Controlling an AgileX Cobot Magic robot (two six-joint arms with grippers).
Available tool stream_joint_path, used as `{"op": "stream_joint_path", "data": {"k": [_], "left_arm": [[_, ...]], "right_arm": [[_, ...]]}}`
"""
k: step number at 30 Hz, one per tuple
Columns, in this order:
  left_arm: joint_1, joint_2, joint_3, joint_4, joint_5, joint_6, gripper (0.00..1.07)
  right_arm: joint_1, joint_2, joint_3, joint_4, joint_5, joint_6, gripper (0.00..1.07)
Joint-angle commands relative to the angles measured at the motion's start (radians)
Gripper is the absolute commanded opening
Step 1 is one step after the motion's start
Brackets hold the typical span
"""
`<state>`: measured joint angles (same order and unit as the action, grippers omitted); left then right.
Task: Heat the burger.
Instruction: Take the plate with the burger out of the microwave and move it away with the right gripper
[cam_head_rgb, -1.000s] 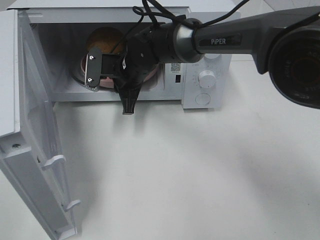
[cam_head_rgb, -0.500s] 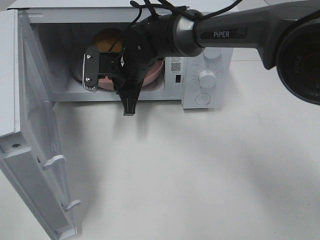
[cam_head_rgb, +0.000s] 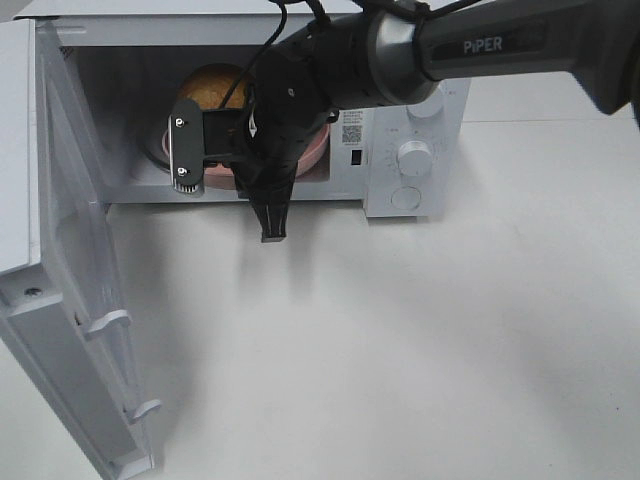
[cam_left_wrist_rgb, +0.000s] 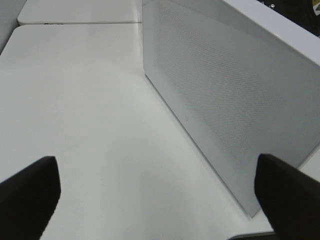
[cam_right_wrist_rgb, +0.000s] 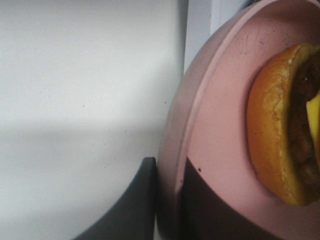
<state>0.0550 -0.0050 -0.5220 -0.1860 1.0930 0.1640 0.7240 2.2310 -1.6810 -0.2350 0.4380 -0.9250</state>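
— From my station, anything readable in the high view?

— I can read "PiPER" in pale letters on the right arm (cam_head_rgb: 500, 45). The microwave's control panel (cam_head_rgb: 415, 150) carries a QR-code sticker (cam_head_rgb: 351, 131), too small for me to decipher.

— And the wrist views?

— No text there.

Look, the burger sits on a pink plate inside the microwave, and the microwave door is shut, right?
Not quite. The burger does sit on a pink plate inside the microwave, but the door is not shut. The exterior high view shows it swung wide open on the left, with the right gripper at the plate's rim.
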Motion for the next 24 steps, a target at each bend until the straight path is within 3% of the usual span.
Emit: {"op": "stream_joint_path", "data": {"k": [1, 15, 24], "left_arm": [[0.002, -0.019, 0.001, 0.0, -0.014, -0.009, 0.98], [0.002, -0.019, 0.001, 0.0, -0.014, -0.009, 0.98], [0.002, -0.019, 0.001, 0.0, -0.014, -0.009, 0.98]], "right_arm": [[-0.009, -0.092, 0.091, -0.072, -0.089, 0.002, 0.0], [-0.009, -0.232, 0.306, -0.1, -0.251, 0.001, 0.0], [-0.009, -0.346, 0.498, -0.098, -0.374, -0.047, 0.0]]}}
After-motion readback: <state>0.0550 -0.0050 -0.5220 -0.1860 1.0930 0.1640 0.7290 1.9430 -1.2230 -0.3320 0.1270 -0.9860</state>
